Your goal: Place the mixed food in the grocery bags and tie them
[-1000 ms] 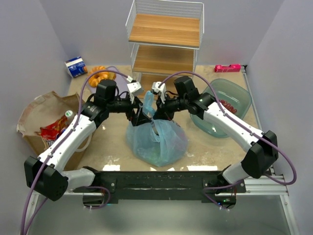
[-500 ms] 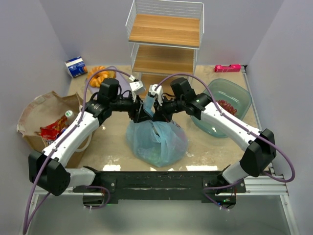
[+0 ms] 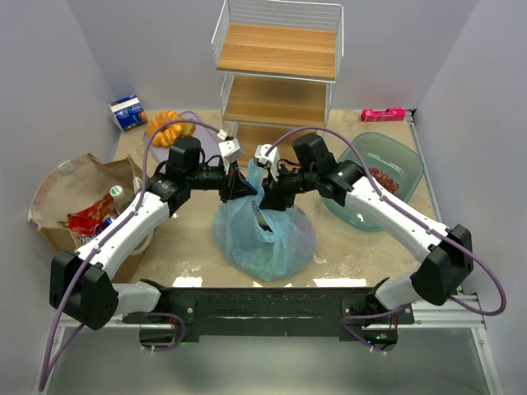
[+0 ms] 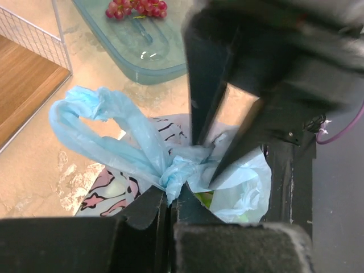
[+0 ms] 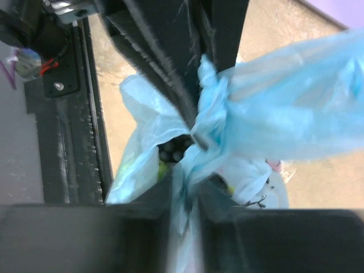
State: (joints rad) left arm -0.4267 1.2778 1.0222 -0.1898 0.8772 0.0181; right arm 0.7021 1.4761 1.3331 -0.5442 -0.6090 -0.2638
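Top external view, near to far. Item one: light-blue plastic bag, full and bulging, standing on the table just beyond the arm bases, at centre. Item two: left gripper and right gripper, meeting tip to tip over the bag's mouth, where their dark wrists hide the handle knot from above. The left wrist view shows the left fingers clenched on a twisted strand of blue plastic at the knot, with the right gripper's dark fingers blocking the area behind. The right wrist view shows plastic running between the right fingers, but whether they pinch it or stand loose cannot be told. Dark round fruit and something green show inside the bag's mouth. Item three, left side: brown paper bag, lying open, with a red snack packet at its opening. Item four, right side: green bowl holding red grapes. Item five, far edge: orange ring pastry, blue-white carton, wire shelf rack, small pink object.
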